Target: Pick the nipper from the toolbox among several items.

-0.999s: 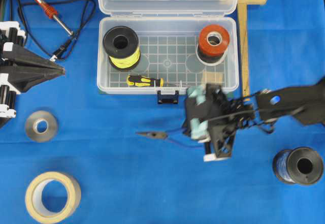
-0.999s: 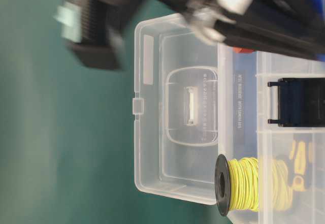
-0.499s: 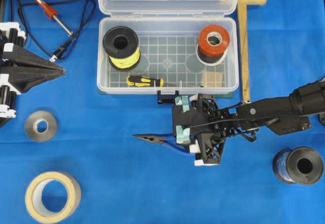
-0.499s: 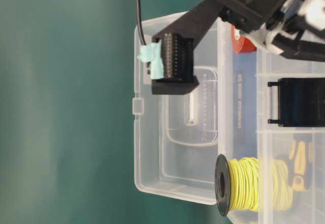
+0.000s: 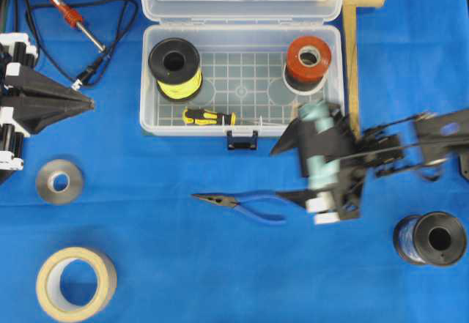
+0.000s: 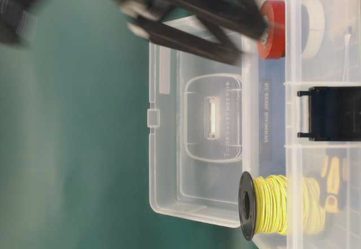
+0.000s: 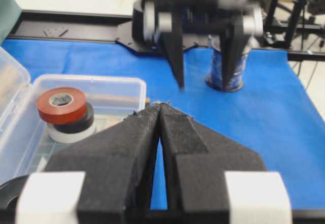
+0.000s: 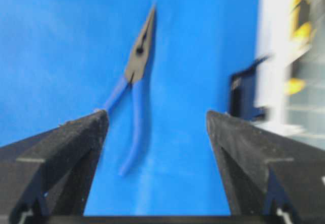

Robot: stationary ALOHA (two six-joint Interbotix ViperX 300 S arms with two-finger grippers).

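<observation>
— Right tool (image 5: 297, 171) is spread wide, nothing between its fingers; the pliers (image 5: 238, 203) lie flat on the blue table (image 5: 161, 264), at its 9 o'clock, apart from it.

— Out of the toolbox (image 5: 333, 81) then, so I'd judge the pick done?

— No. That arm reaches in slanting down from 3 o'clock. Left tool (image 7: 161, 113) sits pressed together, parked.
</observation>
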